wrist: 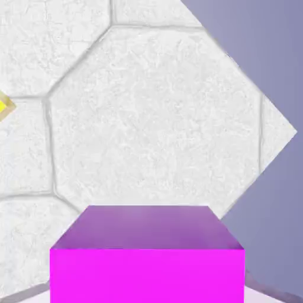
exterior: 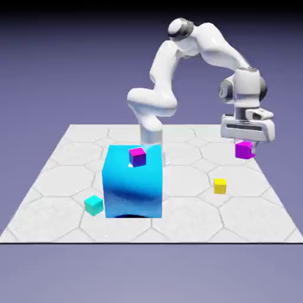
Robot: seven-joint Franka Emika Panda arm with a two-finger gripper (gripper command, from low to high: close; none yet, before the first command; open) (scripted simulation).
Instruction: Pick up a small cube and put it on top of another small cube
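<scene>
In the exterior view my gripper (exterior: 245,144) hangs over the table's right side, shut on the small purple-magenta cube (exterior: 243,150). That cube fills the bottom of the hand view (wrist: 148,254) and hides both finger tips. Whether it rests on the table or hangs just above it I cannot tell. The small yellow cube (exterior: 220,186) sits on the table, nearer the front and a little to the exterior view's left of the gripper. In the hand view, only a sliver of the yellow cube (wrist: 4,108) shows at the left edge.
A big glossy blue cube (exterior: 134,186) stands left of the middle with a pinker magenta small cube (exterior: 137,156) on top. A teal small cube (exterior: 93,205) lies at its front left. The table's right edge (exterior: 269,177) and a table corner (wrist: 294,132) are close to the gripper.
</scene>
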